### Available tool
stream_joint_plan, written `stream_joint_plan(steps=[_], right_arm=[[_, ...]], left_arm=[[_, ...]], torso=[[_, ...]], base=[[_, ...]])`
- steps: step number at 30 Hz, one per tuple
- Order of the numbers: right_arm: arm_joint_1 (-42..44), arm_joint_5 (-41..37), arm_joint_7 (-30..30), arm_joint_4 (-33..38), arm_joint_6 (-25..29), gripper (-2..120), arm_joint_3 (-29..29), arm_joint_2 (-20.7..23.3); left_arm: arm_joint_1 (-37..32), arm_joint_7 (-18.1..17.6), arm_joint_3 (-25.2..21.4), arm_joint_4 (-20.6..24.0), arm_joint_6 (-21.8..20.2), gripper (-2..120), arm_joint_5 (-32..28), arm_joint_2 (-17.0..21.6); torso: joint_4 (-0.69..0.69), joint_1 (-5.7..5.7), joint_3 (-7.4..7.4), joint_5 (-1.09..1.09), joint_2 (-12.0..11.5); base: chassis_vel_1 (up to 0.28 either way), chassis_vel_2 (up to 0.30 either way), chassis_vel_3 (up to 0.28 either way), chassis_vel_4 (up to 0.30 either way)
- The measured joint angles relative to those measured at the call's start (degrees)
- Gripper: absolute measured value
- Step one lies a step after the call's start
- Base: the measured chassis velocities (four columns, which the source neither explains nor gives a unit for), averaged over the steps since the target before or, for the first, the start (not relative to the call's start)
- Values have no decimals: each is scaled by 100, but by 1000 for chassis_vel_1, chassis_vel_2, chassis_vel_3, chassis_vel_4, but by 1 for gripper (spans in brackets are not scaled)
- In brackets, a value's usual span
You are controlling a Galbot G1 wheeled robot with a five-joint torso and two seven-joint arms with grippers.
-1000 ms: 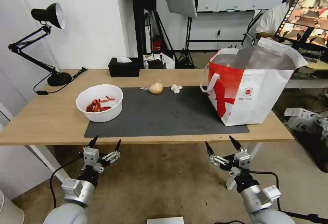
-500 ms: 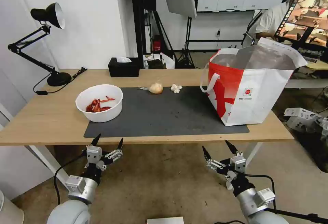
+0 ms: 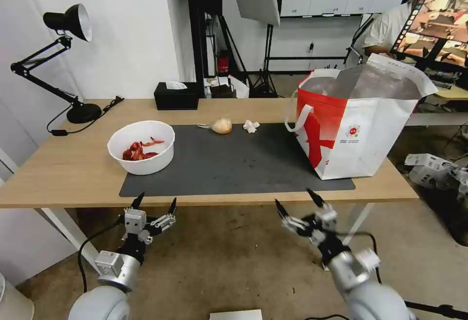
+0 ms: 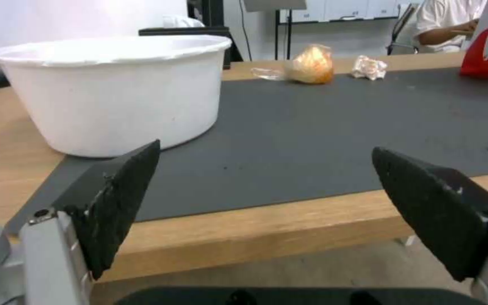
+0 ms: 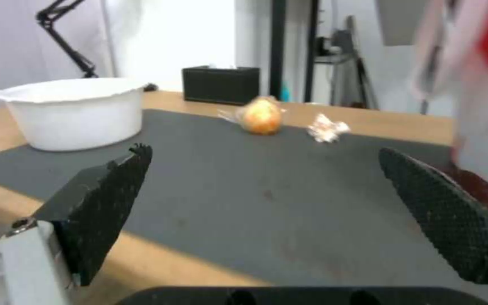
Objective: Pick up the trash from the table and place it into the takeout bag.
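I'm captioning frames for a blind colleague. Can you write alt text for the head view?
A light-wood table holds a white bowl of red shells, a small clear bag, a crumpled tissue and, at right, a big red-and-white takeout bag. The left gripper and right gripper hang open below the table's near edge.

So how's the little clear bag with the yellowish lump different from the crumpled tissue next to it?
The small clear bag is rounder, yellowish-orange and bigger, with a clear tail; the crumpled tissue is white, smaller and irregular. The bag lies nearer the white bowl, the tissue nearer the takeout bag. Both sit at the mat's far edge.
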State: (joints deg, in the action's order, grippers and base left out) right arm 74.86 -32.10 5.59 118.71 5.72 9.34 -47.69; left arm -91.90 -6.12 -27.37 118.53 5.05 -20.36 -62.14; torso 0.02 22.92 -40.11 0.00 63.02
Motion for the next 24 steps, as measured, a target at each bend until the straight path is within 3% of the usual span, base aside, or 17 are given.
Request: stream_joint_plan(steps=[2,4,5,9,10,14,16,21,24], right_arm=[[-206,-98,-8,-70,-27,100,-122,55],[-1389,-595,16,-443,-160,100,-923,229],[-1389,-595,16,-443,-160,100,-923,229],[-2897,-971,348,-1110,-338,100,-2085,40],[-2897,-971,348,-1110,-338,100,-2085,40],[-3865,-1133,696,-1651,-494,100,-2710,-360],[-4498,-1268,1149,-2156,-710,100,-3103,-788],[-5208,-1517,1770,-2921,-1079,100,-3459,-1370],[-5738,-1587,2098,-3800,-1393,100,-3610,-1863]], left_arm=[[0,-1,0,12,-1,100,2,-11],[-1,-6,-3,68,-10,100,10,-45],[-1,-6,-3,68,-10,100,10,-45],[-5,-14,-39,63,-18,100,17,-63],[-5,-14,-39,63,-18,100,17,-63],[-17,-15,-48,51,-18,100,37,-93],[-16,-19,-48,45,-19,100,49,-110],[-11,-20,-52,46,-19,100,55,-131],[-9,-20,-57,26,-18,100,76,-146]], torso=[[0,0,0,0,0],[-2,0,0,0,0],[-2,0,0,0,0],[-2,0,-1,0,0],[-2,0,-1,0,0],[-2,0,0,-2,0],[-1,0,-1,0,0],[-1,0,0,-1,0],[-2,0,0,-1,0]], base=[[0,0,0,0],[0,0,0,0],[0,0,0,0],[0,0,0,0],[0,0,0,0],[0,0,0,0],[0,0,0,0],[0,0,0,0],[0,0,0,0]])
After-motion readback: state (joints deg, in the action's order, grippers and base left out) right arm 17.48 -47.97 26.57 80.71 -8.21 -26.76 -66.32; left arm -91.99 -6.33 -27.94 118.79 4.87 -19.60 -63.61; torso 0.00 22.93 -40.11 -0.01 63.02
